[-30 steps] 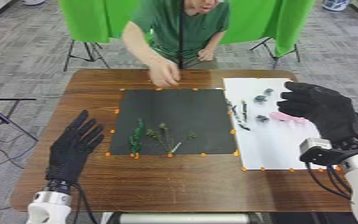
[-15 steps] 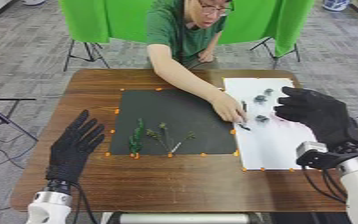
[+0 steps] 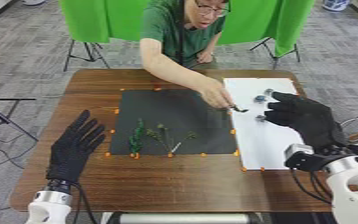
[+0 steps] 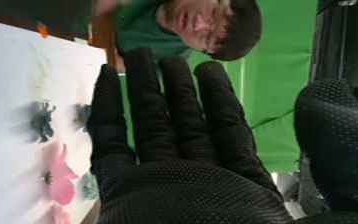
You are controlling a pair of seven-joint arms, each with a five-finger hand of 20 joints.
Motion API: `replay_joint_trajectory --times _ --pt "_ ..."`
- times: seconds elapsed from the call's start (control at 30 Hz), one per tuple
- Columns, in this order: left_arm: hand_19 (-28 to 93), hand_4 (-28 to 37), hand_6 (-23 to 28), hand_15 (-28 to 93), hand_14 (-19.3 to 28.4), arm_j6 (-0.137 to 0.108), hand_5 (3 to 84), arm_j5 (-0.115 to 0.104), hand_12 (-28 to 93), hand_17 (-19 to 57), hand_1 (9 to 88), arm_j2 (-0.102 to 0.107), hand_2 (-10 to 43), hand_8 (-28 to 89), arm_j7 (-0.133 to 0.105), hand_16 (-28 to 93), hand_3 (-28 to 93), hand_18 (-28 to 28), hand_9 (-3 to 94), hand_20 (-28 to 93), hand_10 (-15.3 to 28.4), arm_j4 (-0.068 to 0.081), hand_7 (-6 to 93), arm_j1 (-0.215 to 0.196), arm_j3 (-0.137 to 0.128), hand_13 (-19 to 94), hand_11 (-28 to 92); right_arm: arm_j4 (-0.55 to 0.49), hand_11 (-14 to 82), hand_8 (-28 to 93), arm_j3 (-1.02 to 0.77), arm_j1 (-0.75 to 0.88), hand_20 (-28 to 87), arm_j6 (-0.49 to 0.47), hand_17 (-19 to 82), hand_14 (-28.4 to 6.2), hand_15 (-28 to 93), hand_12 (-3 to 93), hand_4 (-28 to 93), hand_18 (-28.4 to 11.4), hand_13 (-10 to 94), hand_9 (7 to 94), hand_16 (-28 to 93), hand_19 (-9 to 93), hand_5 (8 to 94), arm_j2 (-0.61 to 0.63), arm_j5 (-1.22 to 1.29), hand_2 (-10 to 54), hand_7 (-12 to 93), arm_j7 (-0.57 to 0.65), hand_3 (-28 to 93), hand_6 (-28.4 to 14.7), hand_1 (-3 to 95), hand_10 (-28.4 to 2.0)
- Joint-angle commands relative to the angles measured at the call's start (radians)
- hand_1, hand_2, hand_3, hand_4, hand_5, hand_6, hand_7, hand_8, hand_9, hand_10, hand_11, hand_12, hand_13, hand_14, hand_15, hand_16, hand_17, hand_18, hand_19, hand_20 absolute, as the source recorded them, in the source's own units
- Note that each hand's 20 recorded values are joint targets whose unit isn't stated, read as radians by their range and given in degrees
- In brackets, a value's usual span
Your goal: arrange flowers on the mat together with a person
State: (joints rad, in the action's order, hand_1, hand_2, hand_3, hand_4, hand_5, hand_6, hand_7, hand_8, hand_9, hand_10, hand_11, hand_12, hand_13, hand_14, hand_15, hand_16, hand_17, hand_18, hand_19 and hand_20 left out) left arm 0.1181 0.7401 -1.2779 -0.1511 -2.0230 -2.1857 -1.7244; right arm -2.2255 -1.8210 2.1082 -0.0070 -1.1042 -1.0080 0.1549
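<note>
Progress: part done, by the look of it. Greenery lies on the black mat (image 3: 167, 104), while the blooms wait on the white mat (image 3: 271, 146); adding them is probably what is left.
Black mat: lies on the brown table (image 3: 162, 186), left of the white mat. Its near half bears a leafy stem (image 3: 136, 136) at left, branching stems (image 3: 164, 135) in the middle and, beside them, a small green piece to the right.
White mat: serves as the supply area. It bears blue flowers (image 3: 260, 99) toward its far part and a pink flower (image 4: 60, 179), with more pink beside that.
Person's hand: reaches from the far side and holds a sprig (image 3: 238, 108) by the white mat's left edge. Whether the sprig touches the mat, I cannot tell. It is likely meant for the black mat.
Right hand (image 3: 302, 119): above the right part of the white mat, close to the flowers; fingers extended, thumb apart, grasping nothing.
Left hand (image 3: 75, 142): at the left of the table, beside the black mat, fingers straight, holding nothing.
Risk: the right hand and the person's could meet over the blue flowers.
</note>
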Motion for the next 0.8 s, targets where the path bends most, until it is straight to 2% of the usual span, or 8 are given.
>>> replay_joint_trajectory --times 0.03,0.13,0.2,0.3,0.43,0.6,0.73,0.8 --pt "42 -27.1 1.7 20 13.8 0.029 30.1 0.008 15 -8.9 25.3 0.001 -0.4 -9 0.003 2 70 21.4 25.5 7 11.2 0.009 15.2 0.015 0.011 24 15 0.033 19.2 -9 0.031 -0.046 27 -0.008 11 -15.7 33 22.8 -24 -23.1 40 46.7 19 50 46.8 -0.019 -0.009 9.4 18 -0.026 82 -7.2 13.9 -16.8" --pt "42 -27.2 1.7 19 13.7 0.013 30.0 -0.007 15 -8.9 25.2 -0.011 -0.4 -9 0.007 2 70 21.4 25.6 7 11.2 0.005 15.1 -0.012 0.016 24 15 0.032 19.2 -9 0.037 -0.036 27 -0.015 11 -15.7 33 22.7 -24 -23.2 40 46.8 19 50 47.0 -0.028 -0.013 9.5 18 -0.008 82 -7.2 13.8 -16.8" --pt "42 -27.2 1.7 19 13.7 0.017 30.0 -0.003 15 -8.9 25.2 -0.015 -0.4 -9 0.010 2 70 21.4 25.7 7 11.2 0.000 15.1 -0.029 0.013 24 15 0.027 19.3 -9 0.037 -0.028 27 -0.013 11 -15.7 33 22.8 -24 -23.1 40 46.8 19 50 47.0 -0.029 -0.015 9.6 18 -0.002 82 -7.3 13.9 -16.9" --pt "42 -27.2 1.7 19 13.7 0.016 30.1 -0.004 15 -8.9 25.2 -0.009 -0.3 -9 0.013 2 70 21.4 25.7 8 11.2 0.004 15.1 -0.020 0.012 24 15 0.031 19.2 -9 0.041 -0.035 27 -0.004 11 -15.7 33 22.8 -24 -23.2 40 46.9 19 50 47.1 -0.017 -0.014 9.6 18 0.005 82 -7.3 14.0 -17.0" --pt "42 -27.2 1.7 19 13.7 0.019 30.1 0.002 16 -8.9 25.2 0.004 -0.4 -9 -0.002 2 70 21.4 25.7 8 11.1 0.006 15.1 -0.001 0.014 24 15 0.038 19.3 -9 0.050 -0.054 27 -0.013 11 -15.6 33 22.8 -24 -23.2 41 47.1 19 50 47.2 -0.019 -0.022 9.7 18 -0.001 82 -7.2 14.2 -16.9" --pt "42 -27.2 1.7 19 13.7 0.013 30.0 -0.005 16 -8.9 25.2 -0.006 -0.4 -8 0.000 2 70 21.4 25.8 8 11.1 0.002 15.0 -0.022 0.014 24 15 0.041 19.3 -9 0.054 -0.056 27 -0.024 11 -15.7 33 22.8 -24 -23.2 41 47.1 19 50 47.2 -0.019 -0.024 9.6 18 0.009 82 -7.2 14.3 -16.9" --pt "42 -27.2 1.7 19 13.8 0.024 30.0 0.000 16 -8.9 25.1 -0.001 -0.5 -8 0.003 2 70 21.4 25.8 8 11.1 0.012 14.8 0.005 0.017 24 15 0.037 19.4 -9 0.045 -0.053 27 -0.011 11 -15.7 33 22.9 -24 -23.1 41 47.1 19 50 47.2 -0.011 -0.022 9.5 18 -0.003 82 -7.2 14.4 -16.9" --pt "42 -27.3 1.7 19 13.8 0.023 30.0 -0.002 16 -8.9 25.1 0.004 -0.5 -8 0.010 2 70 21.4 25.8 8 11.1 0.013 14.8 0.010 0.013 24 15 0.039 19.5 -9 0.049 -0.058 27 -0.007 11 -15.7 33 22.9 -24 -23.2 41 47.1 19 50 47.2 -0.010 -0.024 9.5 18 -0.008 82 -7.2 14.4 -16.9"
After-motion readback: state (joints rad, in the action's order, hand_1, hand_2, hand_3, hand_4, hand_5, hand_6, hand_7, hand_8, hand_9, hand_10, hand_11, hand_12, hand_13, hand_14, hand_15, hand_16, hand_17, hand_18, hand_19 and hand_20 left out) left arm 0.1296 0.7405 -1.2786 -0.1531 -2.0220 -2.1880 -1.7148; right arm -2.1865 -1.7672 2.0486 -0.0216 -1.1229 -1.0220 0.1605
